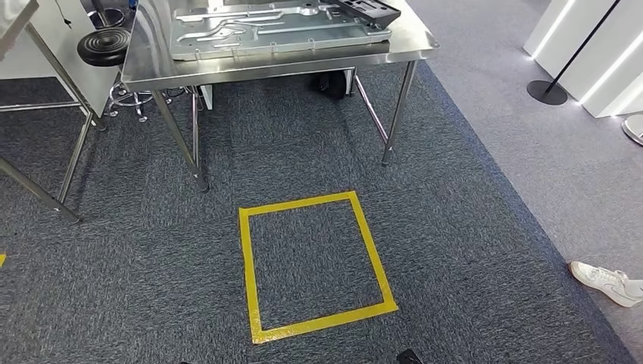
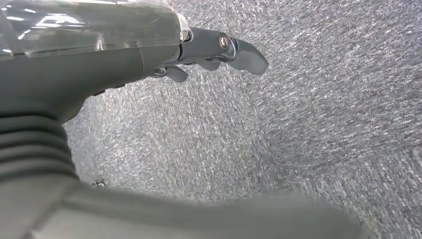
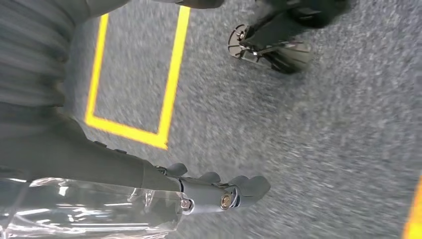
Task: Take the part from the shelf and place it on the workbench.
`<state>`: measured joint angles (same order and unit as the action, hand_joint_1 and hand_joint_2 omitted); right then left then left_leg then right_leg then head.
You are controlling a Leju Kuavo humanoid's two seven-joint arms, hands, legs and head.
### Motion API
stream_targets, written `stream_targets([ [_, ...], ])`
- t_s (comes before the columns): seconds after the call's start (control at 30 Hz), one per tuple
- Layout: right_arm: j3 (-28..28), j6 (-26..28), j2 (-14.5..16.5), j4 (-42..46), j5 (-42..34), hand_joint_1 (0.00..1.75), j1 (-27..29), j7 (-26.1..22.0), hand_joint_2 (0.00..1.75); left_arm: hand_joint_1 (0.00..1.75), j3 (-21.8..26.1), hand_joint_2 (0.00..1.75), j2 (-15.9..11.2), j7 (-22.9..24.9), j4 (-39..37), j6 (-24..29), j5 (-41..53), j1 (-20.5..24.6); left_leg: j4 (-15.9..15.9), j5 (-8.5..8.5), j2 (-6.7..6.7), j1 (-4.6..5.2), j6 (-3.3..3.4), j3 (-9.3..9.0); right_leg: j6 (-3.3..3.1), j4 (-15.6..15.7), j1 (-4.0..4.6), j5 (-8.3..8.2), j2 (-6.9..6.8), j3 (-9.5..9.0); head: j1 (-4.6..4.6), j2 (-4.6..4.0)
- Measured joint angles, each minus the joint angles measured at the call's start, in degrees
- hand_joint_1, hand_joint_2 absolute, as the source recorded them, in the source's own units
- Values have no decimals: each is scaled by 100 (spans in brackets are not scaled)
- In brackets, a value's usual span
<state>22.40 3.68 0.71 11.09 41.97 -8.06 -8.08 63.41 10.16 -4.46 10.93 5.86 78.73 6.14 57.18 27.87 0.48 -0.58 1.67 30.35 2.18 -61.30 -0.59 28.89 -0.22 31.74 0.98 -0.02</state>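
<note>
Dark grey carpet floor (image 1: pixel 470 250) is seen throughout. A stainless steel workbench (image 1: pixel 280 64) is set at 12 o'clock, w/ a flat silver stamped-metal part (image 1: pixel 273 30) laid on top. A yellow tape square (image 1: pixel 315 265) is marked on the carpet below centre. A white sneaker (image 1: pixel 606 282) is seen at 4 o'clock. Left hand (image 2: pixel 209 55) & right hand (image 3: pixel 214 191) are hung over carpet, fingers loosely extended, nothing held.

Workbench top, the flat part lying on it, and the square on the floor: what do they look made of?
Workbench: likely stainless steel, brushed, with soft reflections. Flat part: looks like stamped sheet metal, dull silver, with pressed ribs and cutouts. Yellow square: apparently adhesive tape, flat on grey carpet.
</note>
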Motion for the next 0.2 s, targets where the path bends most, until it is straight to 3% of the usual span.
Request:
stream_targets([
  [0.07, -84, 35, 3, 1, 119, 0, -11, -99, 175, 0, 0, 175, 7, 0, 0, -8, 10, 3, -3, -25, -1, 5, -53, 10, -63, 450, 39, -67, 4, -241, 0, 0],
  [0.2, -231, 61, 22, 3, 297, 0, -18, -224, 175, 0, 0, 175, 21, 4, 0, -15, 34, 1, -1, -31, -3, 6, -179, 32, -193, 582, 44, -111, -2, -248, 0, 0],
])
